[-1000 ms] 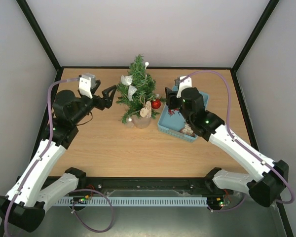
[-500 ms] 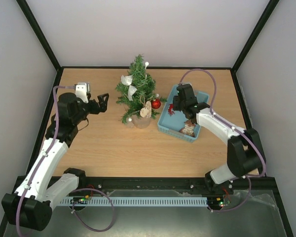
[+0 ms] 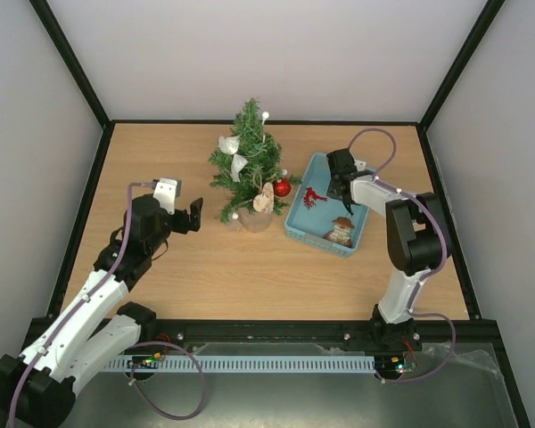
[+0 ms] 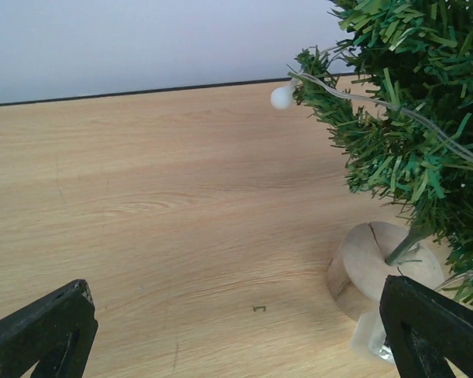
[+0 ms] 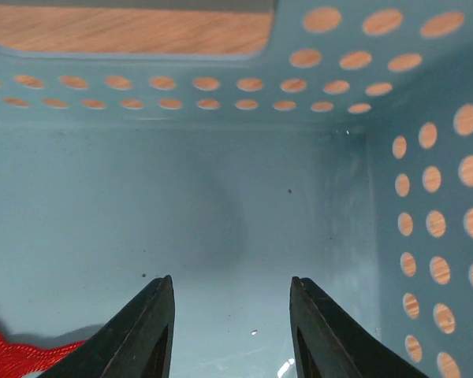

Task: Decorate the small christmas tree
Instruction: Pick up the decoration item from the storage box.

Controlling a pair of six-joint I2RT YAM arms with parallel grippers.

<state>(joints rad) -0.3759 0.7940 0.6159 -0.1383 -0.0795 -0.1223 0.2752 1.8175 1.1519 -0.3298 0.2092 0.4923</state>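
Observation:
The small christmas tree (image 3: pixel 250 165) stands upright at the back middle of the table on its round wooden base (image 3: pixel 256 219). It carries a silver ribbon (image 3: pixel 232 146), a red ball (image 3: pixel 283 187), a wooden ornament (image 3: pixel 266 198) and a white bead string (image 4: pixel 282 97). My left gripper (image 3: pixel 194 216) sits low to the tree's left, apart from it, open wide and empty (image 4: pixel 236 315). My right gripper (image 3: pixel 343 193) reaches down into the light blue basket (image 3: pixel 299 234). Its jaws stand open over bare basket floor (image 5: pixel 230 287), nothing between them. A red ornament (image 5: pixel 16 356) lies just left of them.
In the basket lie the red ornament (image 3: pixel 315 197) and a brown ornament (image 3: pixel 341 232). The perforated basket wall (image 5: pixel 221 87) rises close ahead and to the right of the right fingers. A wooden disc (image 4: pixel 370 260) is the tree's base.
My left arm has moved toward the near side, its jaws opening wider. My right gripper has moved to the basket's far end and dipped inside, its jaws narrowing.

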